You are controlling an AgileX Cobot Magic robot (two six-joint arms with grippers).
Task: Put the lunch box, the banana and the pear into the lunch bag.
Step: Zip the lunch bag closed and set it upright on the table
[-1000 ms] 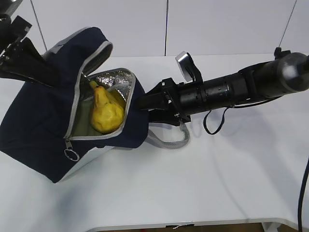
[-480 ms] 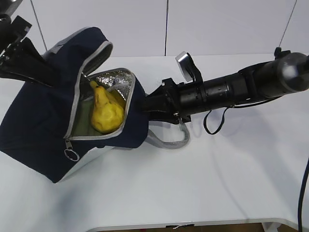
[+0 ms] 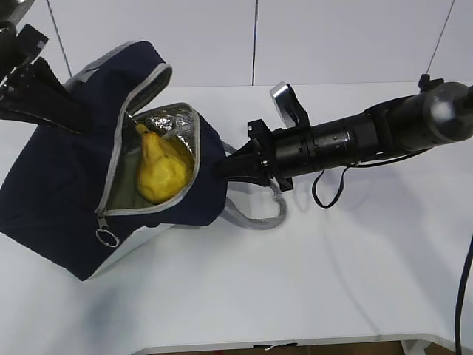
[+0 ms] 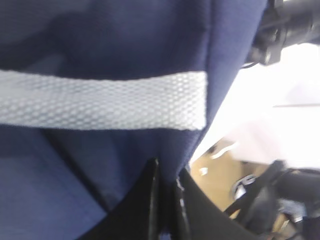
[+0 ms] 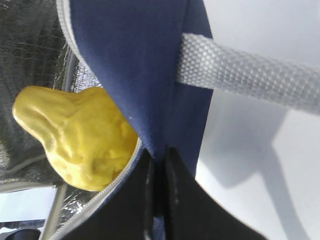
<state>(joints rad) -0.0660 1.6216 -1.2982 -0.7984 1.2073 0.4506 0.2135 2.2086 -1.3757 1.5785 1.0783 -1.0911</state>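
**Both grippers pinch the bag's fabric, with the fruit inside**

The lunch bag (image 3: 66,192) lies tilted at the left of the frame, its mouth facing the camera. The left gripper (image 4: 165,200), at upper left, has its jaws closed on navy cloth just below a grey webbing handle (image 4: 100,100), apparently to prop the bag up. The right gripper (image 5: 157,175) reaches in from the right and nips the rim beside the zipper, probably to keep the mouth spread. The pear (image 3: 162,174) rests inside against the foil lining (image 3: 177,118), the banana (image 3: 177,151) partly hidden behind it. Pale green beneath may be the lunch box (image 3: 126,185); I cannot be sure.
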